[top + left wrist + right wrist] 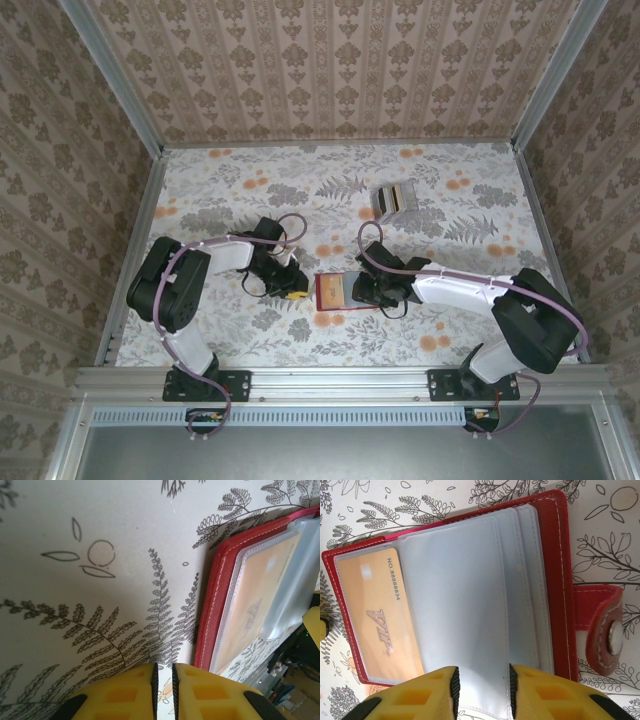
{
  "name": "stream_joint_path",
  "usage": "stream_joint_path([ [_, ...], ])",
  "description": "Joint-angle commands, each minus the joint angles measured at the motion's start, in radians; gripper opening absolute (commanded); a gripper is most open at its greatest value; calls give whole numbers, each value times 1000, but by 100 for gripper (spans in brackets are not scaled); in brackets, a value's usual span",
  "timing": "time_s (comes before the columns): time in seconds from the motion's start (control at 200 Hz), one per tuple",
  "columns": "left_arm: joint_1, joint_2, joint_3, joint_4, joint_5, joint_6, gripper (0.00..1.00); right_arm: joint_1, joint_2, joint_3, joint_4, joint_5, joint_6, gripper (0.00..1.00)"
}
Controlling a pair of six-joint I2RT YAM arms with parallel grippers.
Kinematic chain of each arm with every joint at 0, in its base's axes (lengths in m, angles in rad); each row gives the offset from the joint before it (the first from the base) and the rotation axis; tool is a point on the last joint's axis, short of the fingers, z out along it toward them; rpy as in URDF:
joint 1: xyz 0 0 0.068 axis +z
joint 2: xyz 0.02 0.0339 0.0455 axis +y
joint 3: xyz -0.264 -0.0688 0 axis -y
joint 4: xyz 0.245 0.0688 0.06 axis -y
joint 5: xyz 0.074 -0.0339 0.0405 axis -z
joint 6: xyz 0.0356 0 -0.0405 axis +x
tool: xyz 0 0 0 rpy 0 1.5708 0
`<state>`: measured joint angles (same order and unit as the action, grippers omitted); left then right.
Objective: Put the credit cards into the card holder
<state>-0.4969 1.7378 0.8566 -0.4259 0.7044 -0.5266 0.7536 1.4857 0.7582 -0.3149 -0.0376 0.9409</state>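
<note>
The red card holder (333, 290) lies open on the table between my two grippers. In the right wrist view its red cover (560, 580) frames several clear sleeves (470, 595). A yellow credit card (377, 620) marked VIP sits in the leftmost pocket. My right gripper (484, 677) hovers open over the near edge of the sleeves, a pale sleeve page showing between its pads. My left gripper (163, 672) sits just left of the holder's red edge (212, 605). Its jaws are almost together with only table pattern in the thin gap. The yellow card (260, 590) shows through the plastic there too.
The holder's snap tab (605, 640) sticks out on its right side. A clear plastic box with dark and tan stripes (393, 200) stands further back on the floral tabletop (450, 230). Patterned walls enclose the table on three sides.
</note>
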Motion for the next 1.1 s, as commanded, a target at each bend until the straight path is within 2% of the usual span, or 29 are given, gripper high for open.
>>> stream_joint_path([
  [0.0, -3, -34, -12, -2, 12, 6, 18, 6, -22, -3, 21, -22, -11, 29],
  [0.065, -3, -37, -12, -4, 13, 7, 18, 9, -28, -8, 51, -34, -18, 25],
  [0.385, -3, -43, -5, -15, 16, 17, 18, 11, -31, -35, 241, -143, -54, 26],
  [0.54, 3, -53, -6, -21, 15, 17, 18, 20, -21, -19, 242, -141, -64, 10],
  [0.77, 30, -67, -10, -39, 21, 35, 18, 30, 33, 5, 287, -190, -69, 10],
  [0.825, 34, -67, -11, -42, 23, 41, 18, 32, 50, 15, 296, -205, -72, 13],
  [0.88, 34, -67, -14, -42, 25, 47, 18, 33, 77, 32, 305, -236, -80, 27],
  [0.915, 61, -67, -16, -42, 29, 46, 18, 33, 98, 49, 297, -255, -85, 32],
  [1.095, 87, -68, -21, -33, 42, 52, 20, 41, 200, 138, 285, -355, -125, 39],
])
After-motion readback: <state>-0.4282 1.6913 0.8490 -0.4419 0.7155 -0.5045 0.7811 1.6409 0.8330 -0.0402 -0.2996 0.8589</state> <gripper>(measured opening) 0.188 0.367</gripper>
